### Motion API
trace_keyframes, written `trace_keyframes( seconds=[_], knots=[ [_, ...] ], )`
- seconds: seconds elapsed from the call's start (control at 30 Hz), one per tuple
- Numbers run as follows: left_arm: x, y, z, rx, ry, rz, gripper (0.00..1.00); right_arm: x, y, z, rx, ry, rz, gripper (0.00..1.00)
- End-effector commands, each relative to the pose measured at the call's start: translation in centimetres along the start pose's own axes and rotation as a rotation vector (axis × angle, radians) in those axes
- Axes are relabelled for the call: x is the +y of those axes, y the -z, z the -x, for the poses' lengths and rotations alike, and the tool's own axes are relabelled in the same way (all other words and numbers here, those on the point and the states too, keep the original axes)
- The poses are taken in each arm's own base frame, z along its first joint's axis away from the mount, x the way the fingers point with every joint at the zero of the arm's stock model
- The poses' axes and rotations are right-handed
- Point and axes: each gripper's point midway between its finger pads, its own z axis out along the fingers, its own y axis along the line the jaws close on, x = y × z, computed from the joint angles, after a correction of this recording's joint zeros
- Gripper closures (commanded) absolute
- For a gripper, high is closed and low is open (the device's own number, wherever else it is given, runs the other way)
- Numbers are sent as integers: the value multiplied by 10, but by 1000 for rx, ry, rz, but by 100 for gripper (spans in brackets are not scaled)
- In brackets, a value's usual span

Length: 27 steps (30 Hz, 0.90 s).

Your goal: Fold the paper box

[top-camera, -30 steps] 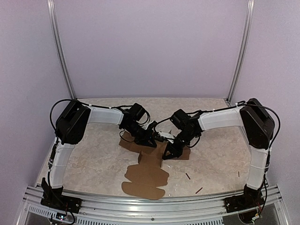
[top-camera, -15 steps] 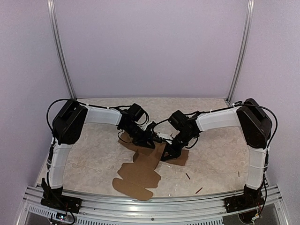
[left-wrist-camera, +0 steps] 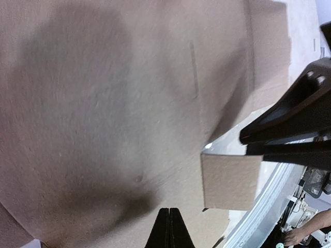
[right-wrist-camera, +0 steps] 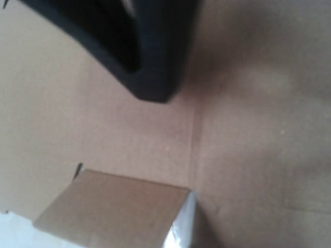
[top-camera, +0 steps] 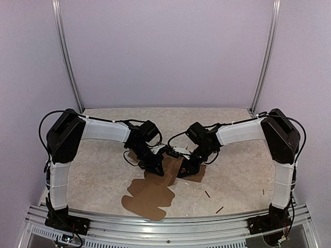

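The paper box (top-camera: 150,194) is a flat brown die-cut cardboard sheet lying on the table, reaching from the near edge up under both grippers. My left gripper (top-camera: 158,168) is shut and empty, its tips (left-wrist-camera: 169,227) just above the sheet (left-wrist-camera: 103,113). My right gripper (top-camera: 186,170) rests on the sheet's right part; it shows in the left wrist view (left-wrist-camera: 289,129) as black fingers over a raised flap (left-wrist-camera: 230,181). In the right wrist view the same flap (right-wrist-camera: 114,206) stands up from the sheet (right-wrist-camera: 248,129) and hides my own fingers. The left gripper (right-wrist-camera: 139,51) shows there, at the top.
Small dark sticks (top-camera: 207,194) (top-camera: 219,210) lie on the marble table (top-camera: 103,165) right of the sheet, one more at the far right (top-camera: 262,191). A metal rail (top-camera: 165,222) runs along the near edge. Metal posts stand at the back corners.
The left arm has swung left and nearer, and its gripper has come slightly nearer. The cardboard sheet has slid left and turned a little.
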Motion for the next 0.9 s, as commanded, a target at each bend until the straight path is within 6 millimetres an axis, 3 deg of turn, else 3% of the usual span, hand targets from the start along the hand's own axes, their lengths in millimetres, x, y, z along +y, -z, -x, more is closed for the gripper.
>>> trace_keyframes(
  seconds=[0.0,0.4,0.67,0.87],
  knots=[
    [17,1,-27,54,27,95,100,8,0,2,-15,16,19,90],
    [40,-26,-40,93,86,71,100,24,0,13,-40,48,69,88],
    [36,-30,-38,82,87,39,100,37,-8,32,-61,60,130,88],
    [38,-31,-37,83,88,39,100,23,-20,38,-56,4,106,88]
  ],
)
